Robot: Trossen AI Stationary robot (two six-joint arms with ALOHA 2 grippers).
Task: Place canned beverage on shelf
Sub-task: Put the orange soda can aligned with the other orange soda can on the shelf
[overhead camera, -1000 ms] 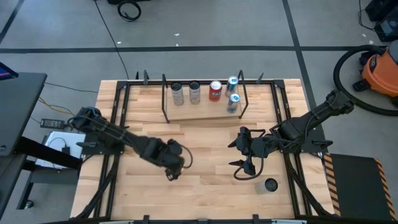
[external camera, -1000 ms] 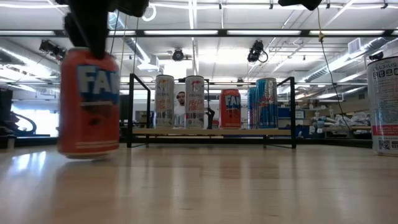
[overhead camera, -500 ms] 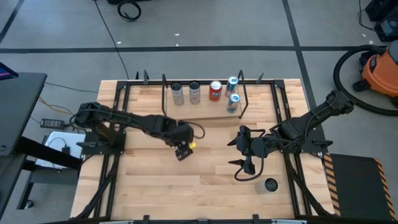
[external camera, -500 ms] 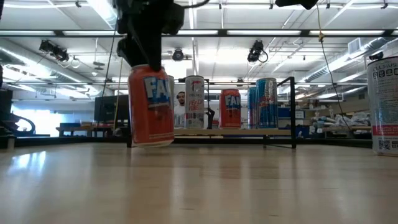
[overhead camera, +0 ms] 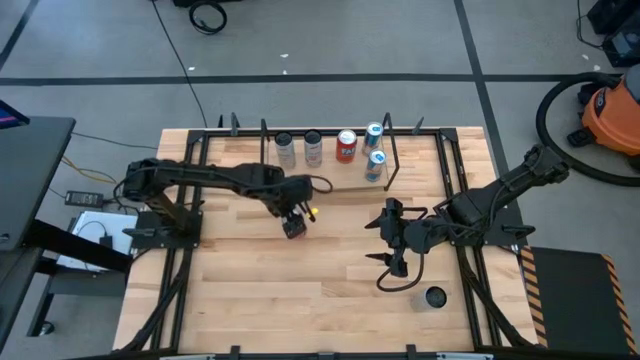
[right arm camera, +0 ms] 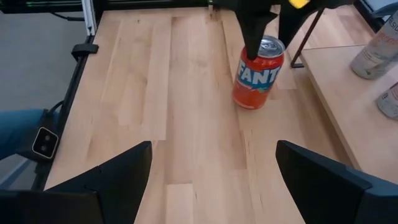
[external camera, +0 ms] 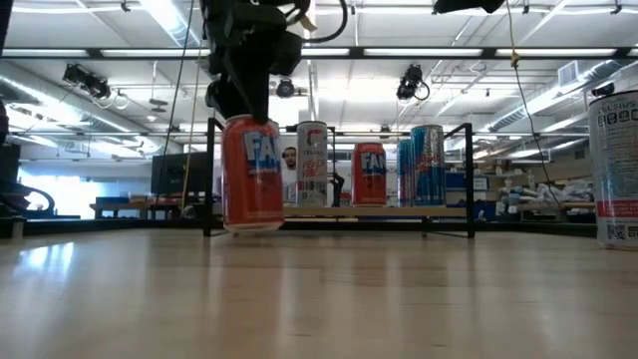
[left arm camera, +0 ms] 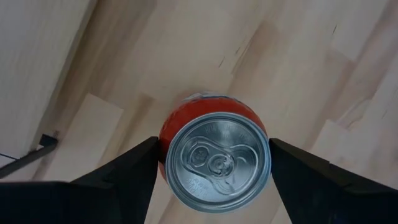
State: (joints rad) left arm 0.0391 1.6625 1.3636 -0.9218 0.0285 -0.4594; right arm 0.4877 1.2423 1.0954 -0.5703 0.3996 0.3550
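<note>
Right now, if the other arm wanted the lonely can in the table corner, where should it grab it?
Probably round its upright sides, near the top, coming straight down from above. The lone can stands upright with its round lid facing up and bare table around it. The right gripper hovers open beside it; the left gripper holds the orange can.

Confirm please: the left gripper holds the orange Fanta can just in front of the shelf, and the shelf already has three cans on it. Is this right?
Not quite. The left gripper does hold the orange Fanta can just in front of the shelf, but the high view shows five cans on it, not three.
</note>
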